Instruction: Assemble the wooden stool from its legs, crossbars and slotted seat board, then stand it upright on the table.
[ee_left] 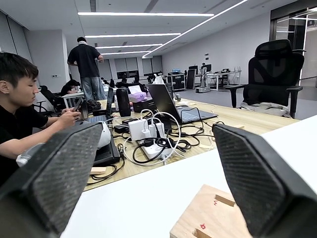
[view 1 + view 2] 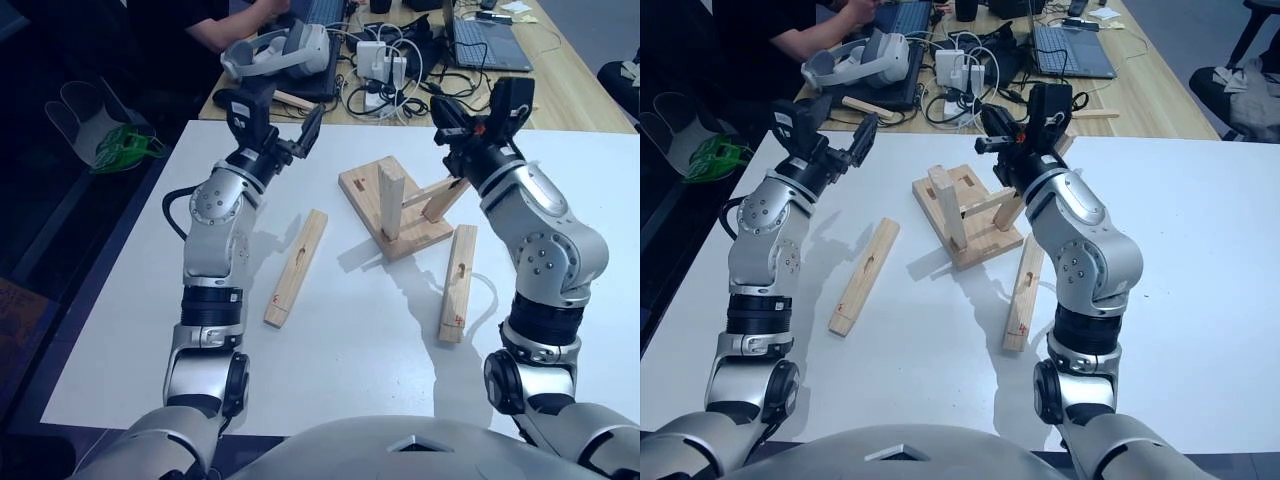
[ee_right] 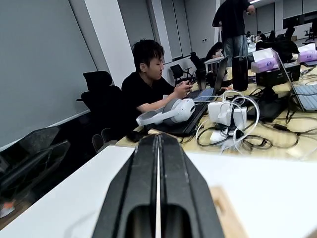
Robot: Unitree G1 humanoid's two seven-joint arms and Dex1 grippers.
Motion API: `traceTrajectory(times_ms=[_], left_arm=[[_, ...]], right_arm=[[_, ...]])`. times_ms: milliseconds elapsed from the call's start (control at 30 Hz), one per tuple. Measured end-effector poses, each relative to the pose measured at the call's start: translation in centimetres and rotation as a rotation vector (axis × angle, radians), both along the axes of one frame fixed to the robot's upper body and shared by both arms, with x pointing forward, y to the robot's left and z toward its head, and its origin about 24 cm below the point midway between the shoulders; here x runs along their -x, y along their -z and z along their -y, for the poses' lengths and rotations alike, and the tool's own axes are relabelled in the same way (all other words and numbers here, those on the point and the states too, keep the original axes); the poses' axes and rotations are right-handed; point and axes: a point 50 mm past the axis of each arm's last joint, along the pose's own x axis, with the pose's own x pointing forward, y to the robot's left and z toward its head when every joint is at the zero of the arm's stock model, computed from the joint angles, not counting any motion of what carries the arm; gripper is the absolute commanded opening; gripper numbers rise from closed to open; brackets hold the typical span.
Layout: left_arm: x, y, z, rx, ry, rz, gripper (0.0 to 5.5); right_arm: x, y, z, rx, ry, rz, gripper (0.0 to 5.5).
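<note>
A: 1 white table (image 2: 330, 370) holds the seat board (image 2: 362, 188). What's on it?
B: 1 upright leg (image 2: 390, 200), 1 tilted piece (image 2: 443, 200).
A: Loose ones?
B: 2 lie flat: left leg (image 2: 297, 267), right leg (image 2: 458, 283), either side of the board.
A: Grippers?
B: Left gripper (image 1: 158, 163) spread wide, right gripper (image 3: 157, 148) pinched closed on nothing, both at the board's far side.

White table (image 2: 330, 370) spreading beneath the left gripper (image 1: 158, 148), pale tan seat board (image 2: 358, 186) lying to its right, red marks showing on the tan leg (image 2: 297, 265) near it, its black pads (image 1: 64, 173) showing fine dots.
</note>
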Motion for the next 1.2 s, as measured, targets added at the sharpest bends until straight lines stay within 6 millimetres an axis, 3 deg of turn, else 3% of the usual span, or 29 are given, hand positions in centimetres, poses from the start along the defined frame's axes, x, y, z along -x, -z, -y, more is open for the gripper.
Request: traceTrajectory(times_ms=[67,200,300,367,433,467,533,633,700,867,933,1033,1200], left_arm=[[0.0,0.0,0.0,0.002,-0.006,0.003,4.07],[0.0,-0.1,0.0,0.007,-0.013,0.005,4.07],[0.0,-0.1,-0.1,0.009,-0.015,0.006,4.07],[0.0,-0.2,-0.1,0.015,-0.015,0.014,4.07],[0.3,-1.0,-0.3,0.059,-0.054,0.115,4.07],[0.3,-2.0,-1.5,0.119,-0.16,0.184,4.07],[-0.1,-3.3,-3.7,0.222,-0.337,0.243,4.07],[-0.7,-3.1,-6.4,0.378,-0.553,0.218,4.07],[-0.9,-3.2,-7.6,0.441,-0.636,0.211,4.07],[-0.7,-3.4,-11.8,0.502,-0.808,0.209,4.07],[-0.7,-3.0,-12.1,0.508,-0.813,0.197,4.07],[-1.0,-2.3,-11.4,0.486,-0.787,0.173,4.07],[-0.7,-0.5,-11.2,0.458,-0.786,0.122,4.07]], right_arm=[[0.5,4.0,0.4,0.057,0.018,-0.245,0.03],[0.8,4.6,0.8,0.051,0.039,-0.322,0.03],[0.4,4.1,0.9,0.056,0.091,-0.196,0.03],[0.2,1.9,1.1,0.107,0.155,0.033,0.03],[0.9,-3.5,-0.2,0.122,0.118,0.378,0.03],[1.9,-7.3,-2.3,0.104,-0.002,0.572,0.03],[3.7,-9.7,-6.0,0.066,-0.32,0.674,0.03],[4.8,-7.0,-10.1,0.134,-0.729,0.547,0.03],[4.5,-5.4,-10.9,0.19,-0.803,0.471,0.03],[1.8,-1.1,-13.0,0.239,-0.66,0.246,0.03],[1.6,1.4,-13.6,0.269,-0.63,0.156,0.03],[0.3,2.6,-12.2,0.359,-0.442,0.167,0.03],[-1.6,1.4,-7.0,0.474,-0.048,0.294,0.03]])
